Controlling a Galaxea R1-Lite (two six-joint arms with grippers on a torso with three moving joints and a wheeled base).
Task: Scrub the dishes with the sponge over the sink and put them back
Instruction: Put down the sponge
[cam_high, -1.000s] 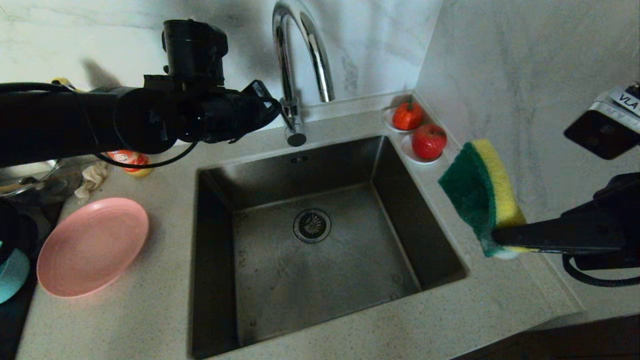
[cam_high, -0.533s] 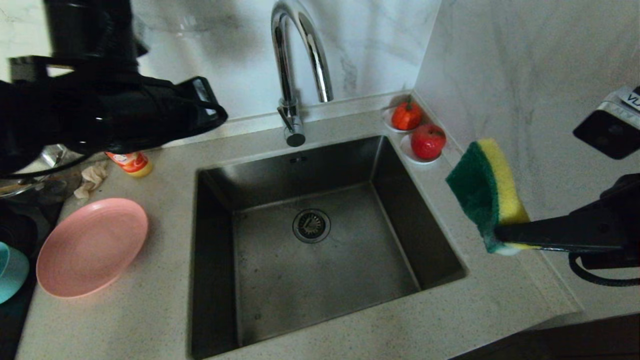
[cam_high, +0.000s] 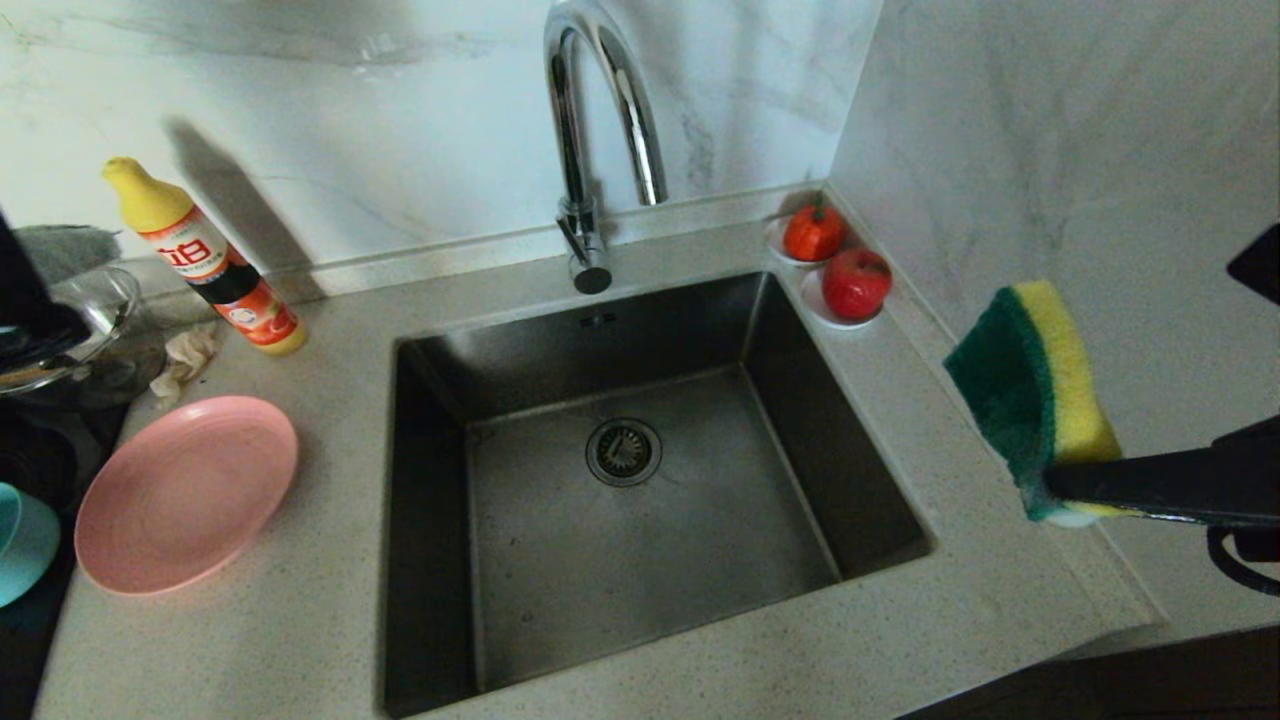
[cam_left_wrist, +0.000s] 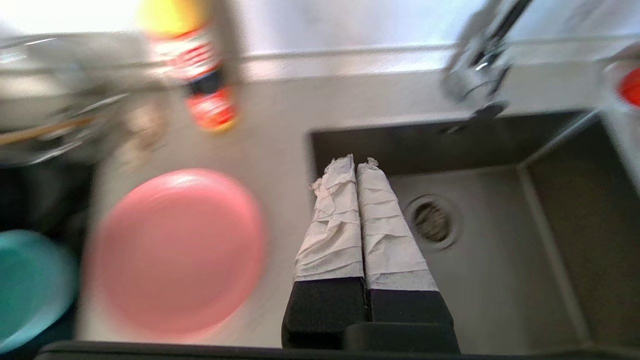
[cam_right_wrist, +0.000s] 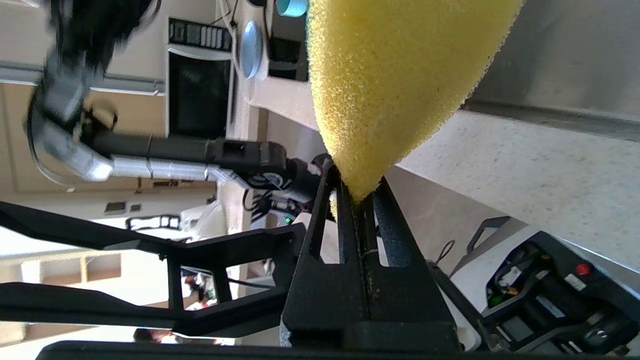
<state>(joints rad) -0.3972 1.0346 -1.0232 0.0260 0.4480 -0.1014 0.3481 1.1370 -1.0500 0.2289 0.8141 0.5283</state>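
Observation:
The pink plate (cam_high: 185, 492) lies on the counter left of the sink (cam_high: 560, 570), and the teal bowl (cam_high: 22, 545) shows at the left edge beside it. My right gripper (cam_high: 1060, 490) hangs over the counter right of the sink, shut on the lower end of the sponge (cam_high: 1035, 395), which stands upright with its green pad toward the sink. In the right wrist view the yellow foam (cam_right_wrist: 395, 75) is pinched between the black fingers. My left gripper (cam_left_wrist: 356, 162) hovers at the left edge of the head view, its taped fingers (cam_left_wrist: 330, 225) pressed together on nothing, with the plate (cam_left_wrist: 175, 250) beside it.
A chrome tap (cam_high: 600, 120) arches over the sink's back rim. A yellow-capped soap bottle (cam_high: 200, 260), a glass bowl (cam_high: 70, 320) and a beige cloth scrap (cam_high: 185, 355) stand at the back left. Two red fruits (cam_high: 858, 282) sit on saucers by the right wall.
My left arm has pulled back to the left edge of the head view, uncovering the soap bottle. The right gripper has shifted a little to the right with the sponge.

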